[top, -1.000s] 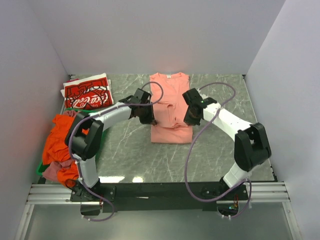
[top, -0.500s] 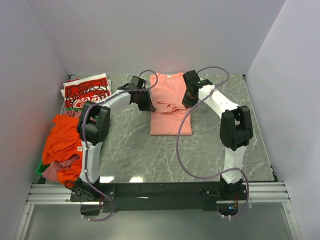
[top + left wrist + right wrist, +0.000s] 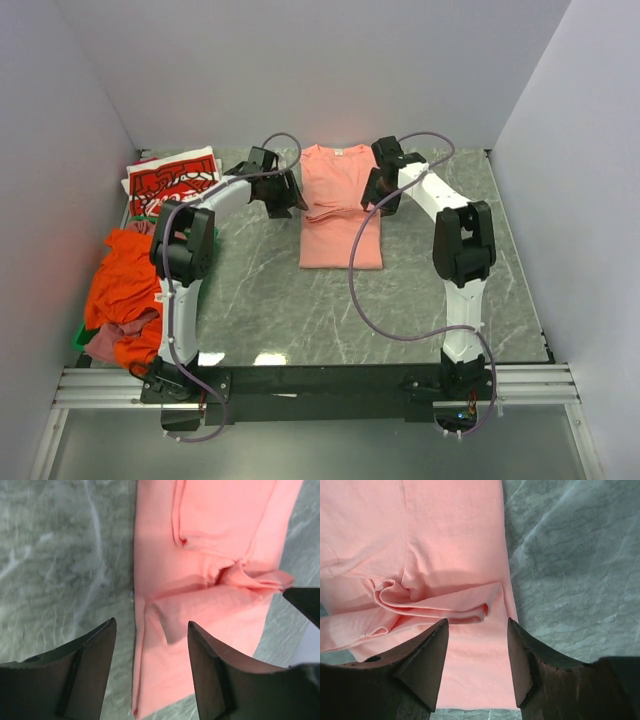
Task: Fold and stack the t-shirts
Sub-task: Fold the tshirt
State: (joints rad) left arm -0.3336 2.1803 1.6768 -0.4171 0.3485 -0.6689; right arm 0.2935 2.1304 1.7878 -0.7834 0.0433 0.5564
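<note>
I see the left gripper (image 3: 151,625) and right gripper (image 3: 477,622), jaws apart and empty, flanking the plain salmon-pink cotton t-shirt (image 3: 340,240) (a rumpled ridge across its middle).

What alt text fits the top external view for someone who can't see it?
The left gripper and right gripper sit open at either side of a salmon-pink t-shirt, laid on the table with a bunched fold across its middle. A folded red Coca-Cola t-shirt lies far left, an orange t-shirt heaped nearer.

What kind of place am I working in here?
Probably a lab test cell, not a home: plain white walls box in a marble-look table, with an aluminium rail along its near edge.
</note>
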